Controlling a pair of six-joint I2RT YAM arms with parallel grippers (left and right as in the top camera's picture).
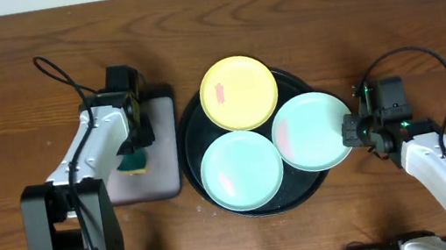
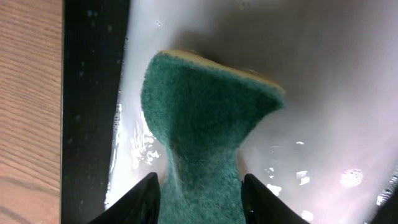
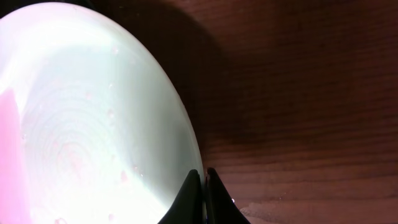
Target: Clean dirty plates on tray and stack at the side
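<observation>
Right claw (image 3: 203,179) clamps mint plate (image 3: 93,124) rim — overhanging tray (image 1: 187,148).

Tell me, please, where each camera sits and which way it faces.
Overhead: above the table, facing down at the round tray, plates and both arms.
Left wrist: on the left arm, facing past the left gripper at the sponge over the rectangular tray.
Right wrist: on the right arm, facing past the right gripper pinching the right mint plate.
Shared: overhead also shows that plate.

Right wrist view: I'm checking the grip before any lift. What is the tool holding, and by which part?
The right tool is shut on a mint green plate, pinching its thin outer rim.
</observation>
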